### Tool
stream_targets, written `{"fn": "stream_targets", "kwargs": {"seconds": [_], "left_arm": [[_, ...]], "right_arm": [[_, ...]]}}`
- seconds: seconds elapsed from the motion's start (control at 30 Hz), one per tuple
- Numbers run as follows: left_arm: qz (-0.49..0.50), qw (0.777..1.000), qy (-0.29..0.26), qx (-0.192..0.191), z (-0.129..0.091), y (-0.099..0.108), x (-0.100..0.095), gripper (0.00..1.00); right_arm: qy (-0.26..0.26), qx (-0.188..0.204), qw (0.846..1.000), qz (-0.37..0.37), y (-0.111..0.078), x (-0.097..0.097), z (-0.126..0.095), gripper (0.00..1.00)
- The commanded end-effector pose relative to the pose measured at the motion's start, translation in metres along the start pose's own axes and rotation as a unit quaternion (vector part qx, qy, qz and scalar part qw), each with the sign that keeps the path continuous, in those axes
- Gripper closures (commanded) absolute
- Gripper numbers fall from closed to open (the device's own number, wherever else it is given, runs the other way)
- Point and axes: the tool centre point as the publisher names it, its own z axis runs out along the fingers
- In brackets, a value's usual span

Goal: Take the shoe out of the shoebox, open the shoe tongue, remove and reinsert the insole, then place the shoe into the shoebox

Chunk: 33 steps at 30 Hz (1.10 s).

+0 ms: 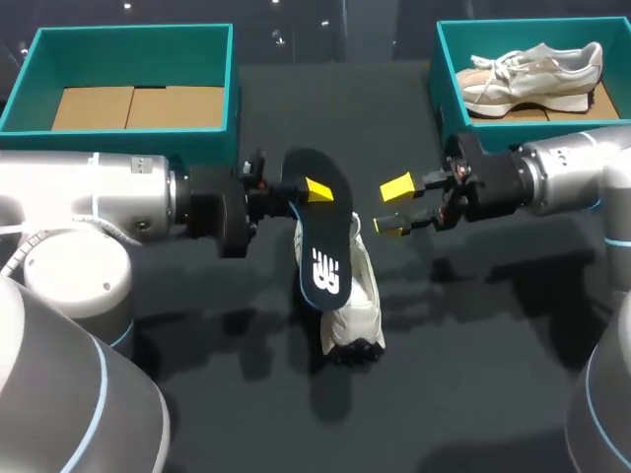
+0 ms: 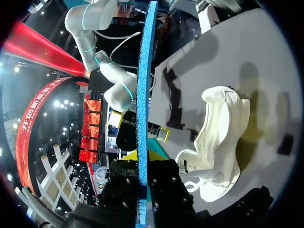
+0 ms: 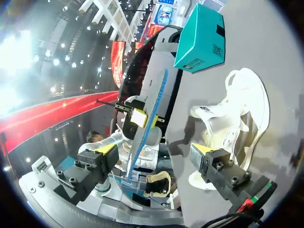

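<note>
The left gripper (image 1: pixel 304 193) pinches the black insole (image 1: pixel 321 241) tight between its two fingers, near one end. The insole has a blue edge and hangs over the white shoe (image 1: pixel 353 305). The shoe sits on the dark table (image 1: pixel 473 374). The right gripper (image 1: pixel 394 207) is just beside the insole, with its fingers spread apart and nothing in them. Behind the left arm is a green-blue shoebox (image 1: pixel 133 44) with brown cardboard (image 1: pixel 133 106) on its floor. Behind the right arm is a second shoebox (image 1: pixel 449 59) with a pale shoe (image 1: pixel 532 69) inside.
</note>
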Motion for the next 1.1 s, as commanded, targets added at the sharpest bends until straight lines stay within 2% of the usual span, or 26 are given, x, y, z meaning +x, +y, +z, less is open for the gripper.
{"fn": "stream_targets", "kwargs": {"seconds": [0.03, 0.1, 0.13, 0.17, 0.93, 0.97, 1.0, 1.07, 1.1], "left_arm": [[-0.036, 0.999, 0.002, 0.037, -0.012, -0.007, -0.002, 1.00], [-0.058, 0.995, 0.009, 0.076, -0.014, -0.010, -0.002, 1.00], [-0.061, 0.993, 0.022, 0.102, -0.015, -0.013, -0.003, 1.00], [-0.040, 0.993, 0.041, 0.102, -0.016, -0.017, -0.003, 1.00], [-0.040, 0.993, 0.041, 0.102, -0.016, -0.017, -0.003, 1.00], [-0.056, 0.992, 0.043, 0.101, -0.015, -0.019, -0.004, 1.00], [-0.069, 0.992, 0.043, 0.099, -0.015, -0.021, -0.005, 1.00], [-0.080, 0.991, 0.046, 0.093, -0.019, -0.028, -0.008, 1.00], [-0.088, 0.991, 0.048, 0.091, -0.021, -0.033, -0.009, 1.00]], "right_arm": [[-0.082, 0.043, 0.990, -0.102, -0.007, 0.006, -0.021, 0.00], [-0.135, 0.090, 0.983, -0.089, -0.010, -0.001, -0.026, 0.00], [-0.142, 0.140, 0.976, -0.092, -0.013, -0.006, -0.026, 0.00], [-0.142, 0.140, 0.976, -0.092, -0.013, -0.006, -0.026, 0.00], [-0.142, 0.140, 0.976, -0.092, -0.013, -0.006, -0.026, 0.00], [-0.154, 0.144, 0.970, -0.117, -0.014, -0.005, -0.027, 0.00], [-0.139, 0.138, 0.969, -0.152, -0.016, -0.006, -0.029, 0.00], [-0.190, 0.146, 0.950, -0.200, -0.023, -0.006, -0.034, 0.00], [-0.190, 0.148, 0.943, -0.230, -0.027, -0.007, -0.037, 0.00]]}}
